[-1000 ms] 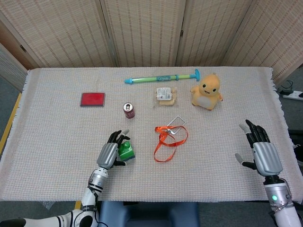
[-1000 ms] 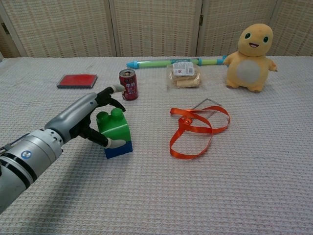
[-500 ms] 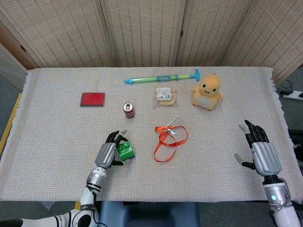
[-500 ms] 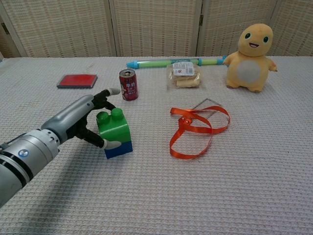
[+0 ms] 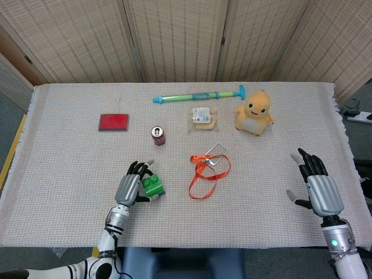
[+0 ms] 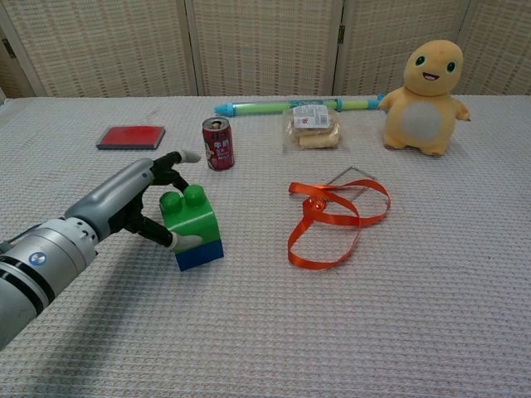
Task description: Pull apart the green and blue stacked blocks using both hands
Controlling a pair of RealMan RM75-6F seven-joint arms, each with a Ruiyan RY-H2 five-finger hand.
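Blocks first: the green block (image 6: 190,216) sits pressed onto the blue block (image 6: 199,254), and the pair rests on the table (image 5: 70,168) near its front edge, left of centre, just beside the left hand (image 6: 143,206). That hand wraps the stack from its left side, with the thumb against the seam low on the near face and the other fingers reaching round the green block's far side. Over the last second the wrist has drawn back slightly toward the robot and the stack has turned a little with it, so the hold looks firmer than it did, though the blocks are not lifted and remain joined.

The right hand (image 5: 317,189) is well apart at the table's right edge, fingers spread and holding nothing. It has drifted only a touch nearer the robot and has made no approach to the stack.

Judging from this, the task is at its opening step: one hand has a hold, the other has part of the width of the table to cross. An orange ribbon (image 6: 332,220) lies between the right hand and the blocks. The separation cannot begin until the right hand takes one block while the left holds the other.
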